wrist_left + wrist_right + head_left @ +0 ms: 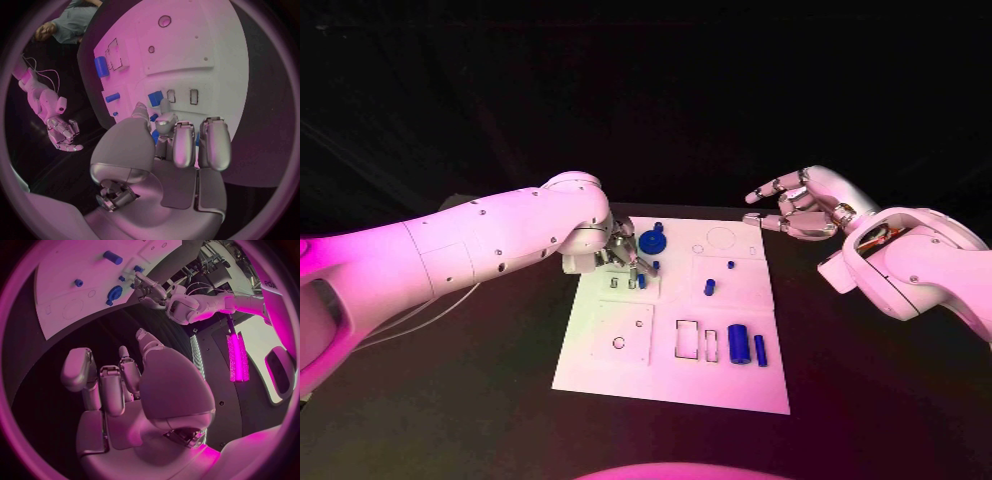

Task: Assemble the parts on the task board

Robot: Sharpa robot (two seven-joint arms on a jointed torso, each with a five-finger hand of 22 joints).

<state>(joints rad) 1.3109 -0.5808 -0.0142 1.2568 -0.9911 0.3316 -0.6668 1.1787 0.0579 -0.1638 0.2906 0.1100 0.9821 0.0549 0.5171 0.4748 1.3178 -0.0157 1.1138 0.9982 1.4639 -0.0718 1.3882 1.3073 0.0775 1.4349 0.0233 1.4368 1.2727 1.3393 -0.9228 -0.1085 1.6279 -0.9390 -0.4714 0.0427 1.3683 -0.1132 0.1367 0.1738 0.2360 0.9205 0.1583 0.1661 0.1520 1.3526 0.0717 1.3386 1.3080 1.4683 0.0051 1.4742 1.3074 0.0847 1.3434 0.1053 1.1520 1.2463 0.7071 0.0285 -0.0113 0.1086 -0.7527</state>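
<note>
The white task board (625, 370) lies in the middle of the table. My left hand (620, 252) hovers over its far left part, beside a round blue disc (653, 241). In the left wrist view the thumb and fingertips (165, 107) stop just short of a small blue block (155, 98) standing by two slots, and nothing is gripped. Two small blue pegs (710, 287) stand mid-board. Two larger blue cylinders (737, 343) lie near the right edge. My right hand (798, 210) hangs off the board's far right corner, fingers loosely bent and empty.
The board has rectangular cut-outs (687, 338) beside the cylinders and round holes (619, 343) on its near left. Black table (473, 400) surrounds the board on all sides. The right wrist view shows the left hand (150, 290) beside the disc (114, 293).
</note>
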